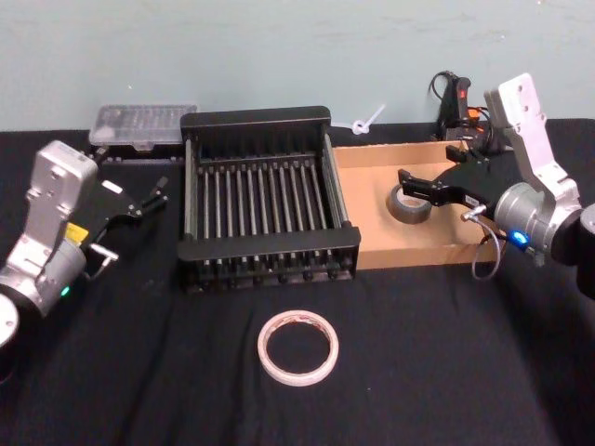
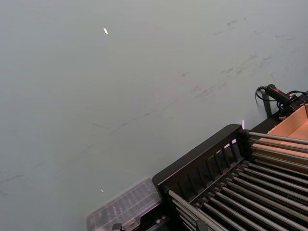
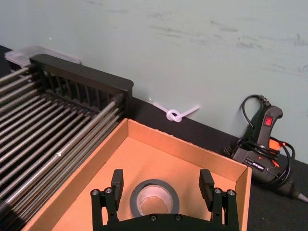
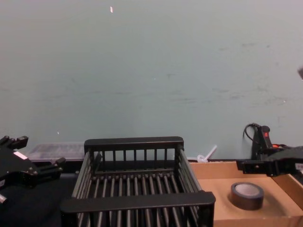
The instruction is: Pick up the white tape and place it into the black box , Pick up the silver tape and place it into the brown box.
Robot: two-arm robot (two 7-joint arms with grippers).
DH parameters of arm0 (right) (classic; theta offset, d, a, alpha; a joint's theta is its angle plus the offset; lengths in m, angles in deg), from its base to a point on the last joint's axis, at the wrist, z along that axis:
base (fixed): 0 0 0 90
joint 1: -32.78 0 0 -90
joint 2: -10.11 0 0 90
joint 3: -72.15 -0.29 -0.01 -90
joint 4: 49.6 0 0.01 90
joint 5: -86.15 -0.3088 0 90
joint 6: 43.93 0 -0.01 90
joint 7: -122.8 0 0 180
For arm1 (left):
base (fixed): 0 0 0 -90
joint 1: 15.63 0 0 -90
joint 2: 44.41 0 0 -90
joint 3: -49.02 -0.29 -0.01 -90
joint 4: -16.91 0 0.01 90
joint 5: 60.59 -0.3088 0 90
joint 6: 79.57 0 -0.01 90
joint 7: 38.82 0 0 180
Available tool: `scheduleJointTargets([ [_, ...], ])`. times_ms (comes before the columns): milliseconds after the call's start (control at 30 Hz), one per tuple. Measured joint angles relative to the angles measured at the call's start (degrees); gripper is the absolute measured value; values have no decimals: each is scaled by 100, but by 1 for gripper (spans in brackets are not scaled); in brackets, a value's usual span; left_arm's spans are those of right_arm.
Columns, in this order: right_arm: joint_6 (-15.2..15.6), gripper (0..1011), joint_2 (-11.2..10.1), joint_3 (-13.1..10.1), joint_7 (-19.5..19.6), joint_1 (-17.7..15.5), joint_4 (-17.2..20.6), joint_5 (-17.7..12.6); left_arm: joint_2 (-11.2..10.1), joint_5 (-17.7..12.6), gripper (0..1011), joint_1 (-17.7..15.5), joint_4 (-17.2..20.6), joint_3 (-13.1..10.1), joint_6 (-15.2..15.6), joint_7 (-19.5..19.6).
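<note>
The white tape (image 1: pixel 297 347) lies flat on the black cloth, in front of the black box (image 1: pixel 265 200), with no gripper near it. The black box holds nothing on its bars (image 4: pixel 137 189). The silver tape (image 1: pixel 409 205) rests flat on the floor of the brown box (image 1: pixel 372 243), seen side-on in the chest view as a dark roll (image 4: pixel 247 195). My right gripper (image 1: pixel 405 183) hovers just above it, open, its fingers (image 3: pixel 117 180) spread wider than the roll (image 3: pixel 154 198). My left gripper (image 1: pixel 149 197) is parked open, left of the black box.
A clear plastic case (image 1: pixel 144 124) sits behind the black box at the back left. A black power tool with its cord (image 3: pixel 262 139) and a white zip tie (image 1: pixel 367 121) lie by the wall behind the brown box. Open black cloth surrounds the white tape.
</note>
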Motion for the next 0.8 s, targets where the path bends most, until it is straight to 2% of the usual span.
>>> scheduleJointTargets([
  [233,-195,1002,-191,-88,-107,-358,462,-73,0,0,1001,0,0,0,0,0],
  [567,-457,1002,-624,-235,-288,-1130,1314,-261,0,0,1001,0,0,0,0,0],
  [800,-768,1003,-854,-273,-440,-1575,1631,-387,0,0,1001,0,0,0,0,0],
])
